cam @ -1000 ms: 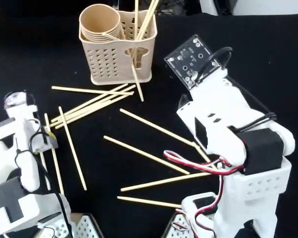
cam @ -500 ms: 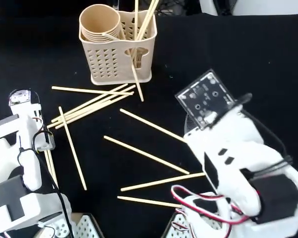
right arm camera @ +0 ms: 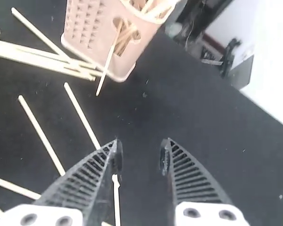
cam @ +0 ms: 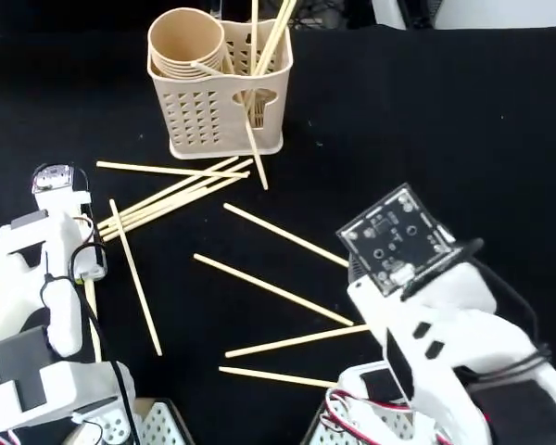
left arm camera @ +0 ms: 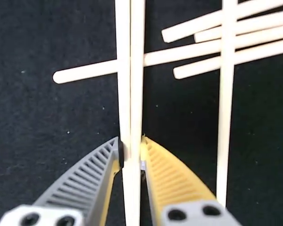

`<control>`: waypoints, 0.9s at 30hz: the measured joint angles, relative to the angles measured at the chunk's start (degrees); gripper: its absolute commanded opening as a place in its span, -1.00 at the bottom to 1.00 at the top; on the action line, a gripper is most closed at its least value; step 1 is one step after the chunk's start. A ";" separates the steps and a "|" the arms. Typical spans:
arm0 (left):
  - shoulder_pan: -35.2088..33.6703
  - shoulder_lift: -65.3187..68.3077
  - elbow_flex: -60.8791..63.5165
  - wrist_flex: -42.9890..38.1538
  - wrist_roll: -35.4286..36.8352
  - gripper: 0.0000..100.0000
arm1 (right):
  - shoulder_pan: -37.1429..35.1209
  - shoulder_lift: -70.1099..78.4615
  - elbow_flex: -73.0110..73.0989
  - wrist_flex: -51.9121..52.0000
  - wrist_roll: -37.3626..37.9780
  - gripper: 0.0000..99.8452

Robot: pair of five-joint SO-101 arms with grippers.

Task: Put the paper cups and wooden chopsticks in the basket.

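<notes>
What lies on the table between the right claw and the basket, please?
Several loose chopsticks lie on the black cloth between the right claw and the basket, seen in the right wrist view; another chopstick leans out of the basket's side.

Your left gripper (left arm camera: 131,148) is down low, jaws pinched on two chopsticks (left arm camera: 130,70); right gripper (right arm camera: 139,153) hangs raised, jaws apart, holding nothing.

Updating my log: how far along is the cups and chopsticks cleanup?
Done: the cups sit stacked in the basket with a few chopsticks. In hand: the left tool grips two chopsticks on the table. Left: many loose chopsticks; the right tool is open, empty.
</notes>
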 measured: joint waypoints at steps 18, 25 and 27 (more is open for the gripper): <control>0.00 -5.54 -7.38 15.12 0.09 -0.94 | 0.00 -15.12 42.46 -20.13 0.00 -0.70; 0.00 -17.41 -4.66 15.91 0.79 -0.94 | 0.00 -15.47 49.05 -25.32 0.00 -0.70; 0.00 -20.48 -2.29 13.98 0.88 -0.94 | -0.09 -15.56 50.46 -26.64 0.00 -0.70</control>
